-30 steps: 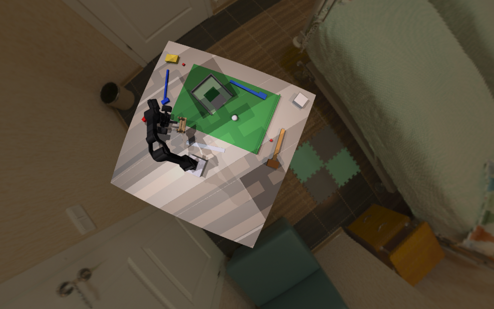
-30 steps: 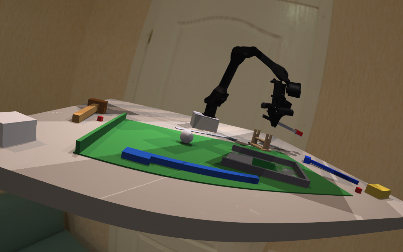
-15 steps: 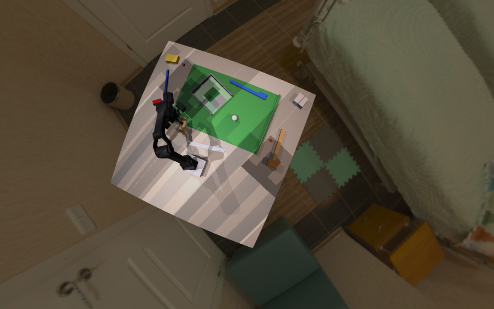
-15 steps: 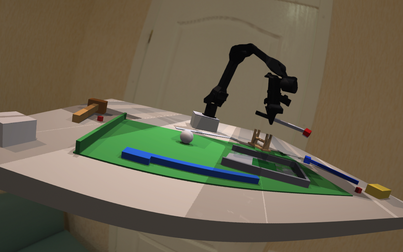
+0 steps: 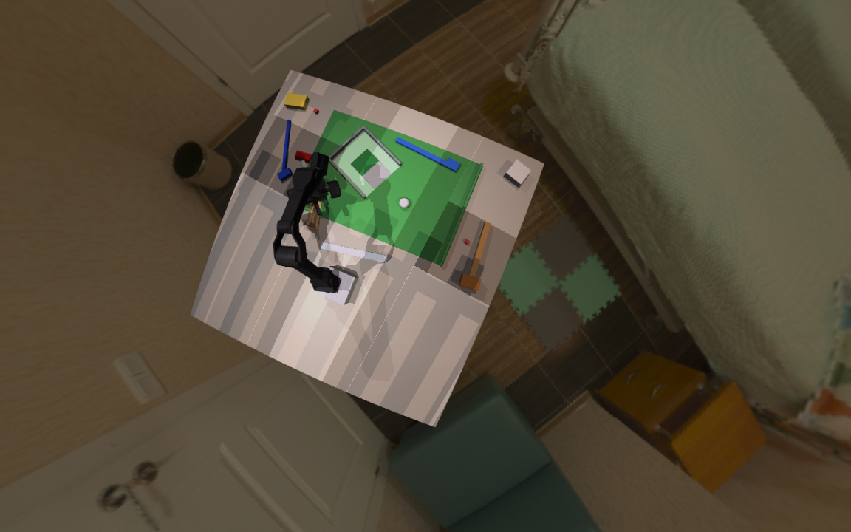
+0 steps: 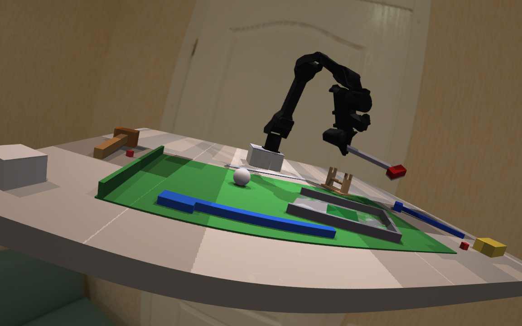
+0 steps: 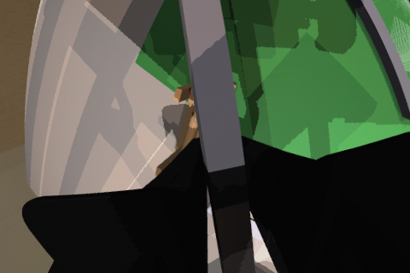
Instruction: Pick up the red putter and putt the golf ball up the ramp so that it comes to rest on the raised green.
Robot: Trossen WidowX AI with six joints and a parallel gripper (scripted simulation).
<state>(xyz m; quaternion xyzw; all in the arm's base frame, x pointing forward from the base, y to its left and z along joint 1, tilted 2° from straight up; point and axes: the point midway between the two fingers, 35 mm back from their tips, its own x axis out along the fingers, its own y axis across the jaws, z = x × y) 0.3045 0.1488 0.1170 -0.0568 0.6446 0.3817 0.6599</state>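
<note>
My gripper [image 6: 344, 150] [image 7: 213, 143] is shut on the black end of the red putter's handle and holds it above the table. The putter's grey shaft [image 6: 370, 157] [image 7: 215, 72] slants down and away to its red head [image 6: 396, 171] [image 5: 302, 156], which is off the table; the head is outside the wrist view. The white golf ball [image 5: 404, 202] [image 6: 241, 177] sits on the green mat [image 5: 428, 191] [image 6: 198, 184]. The raised green, inside a grey-walled frame [image 5: 382, 145] [image 6: 335, 222], has a grey patch and a darker green square.
A wooden stand [image 5: 312, 219] [image 6: 337, 183] is empty below the gripper. One blue putter [image 5: 427, 154] [image 6: 254, 217] lies on the mat, another [image 5: 286, 146] [image 6: 429, 220] beside it. A wooden mallet [image 5: 480, 247] [image 6: 110, 146], white block [image 5: 517, 171] [image 6: 11, 166] and yellow block [image 5: 295, 100] [image 6: 490, 246] stand outside it.
</note>
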